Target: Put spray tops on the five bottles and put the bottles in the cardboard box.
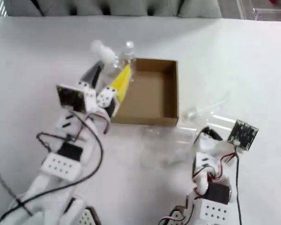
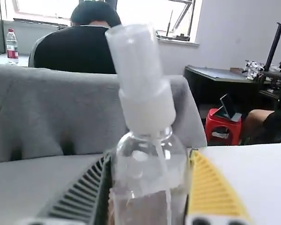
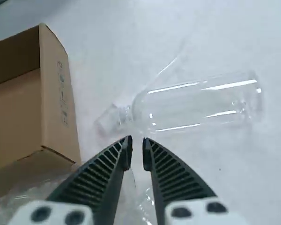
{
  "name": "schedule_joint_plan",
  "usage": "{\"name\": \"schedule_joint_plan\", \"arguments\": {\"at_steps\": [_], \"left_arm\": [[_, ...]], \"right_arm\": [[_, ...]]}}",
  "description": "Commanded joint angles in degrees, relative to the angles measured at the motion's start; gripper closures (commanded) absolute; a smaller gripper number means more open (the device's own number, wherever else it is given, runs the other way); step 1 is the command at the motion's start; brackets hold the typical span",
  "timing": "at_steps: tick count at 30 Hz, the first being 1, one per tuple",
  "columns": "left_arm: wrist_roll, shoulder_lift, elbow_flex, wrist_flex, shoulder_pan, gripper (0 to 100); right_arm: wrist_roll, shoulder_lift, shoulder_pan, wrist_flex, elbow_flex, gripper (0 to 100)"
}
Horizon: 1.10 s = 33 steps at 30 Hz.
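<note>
- Left gripper (image 1: 113,66): jaws clamped on the body of a clear bottle (image 2: 147,173), held above the far-left corner of the cardboard box (image 1: 150,101). A white spray top (image 2: 140,84) sits on the bottle's neck, tilted.
- The cardboard box rests open at the middle of the white tabletop (image 1: 47,42).
- Another clear bottle (image 3: 201,103) lies on its side on the tabletop, right of the box.
- Right gripper (image 3: 136,145): jaws set narrow, nothing between them, near the lying bottle's neck.
</note>
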State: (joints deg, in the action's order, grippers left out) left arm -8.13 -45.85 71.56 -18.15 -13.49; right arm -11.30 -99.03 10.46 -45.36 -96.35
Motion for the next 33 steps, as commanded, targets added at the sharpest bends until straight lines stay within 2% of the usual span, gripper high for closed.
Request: {"name": "schedule_joint_plan", "arguments": {"at_steps": [1,22,33], "left_arm": [[-0.70,10.59,-3.69,-8.88,0.75,98],[-0.70,51.91,-18.90,-28.57,0.84,98],[-0.26,57.19,-20.57,-29.63,0.92,98]], "right_arm": [[0.26,-0.84,0.66,-0.22,-0.70,97.9],[0.35,-0.84,0.40,0.13,-0.70,97.8],[0.35,-0.84,0.40,0.22,-0.70,97.7]]}}
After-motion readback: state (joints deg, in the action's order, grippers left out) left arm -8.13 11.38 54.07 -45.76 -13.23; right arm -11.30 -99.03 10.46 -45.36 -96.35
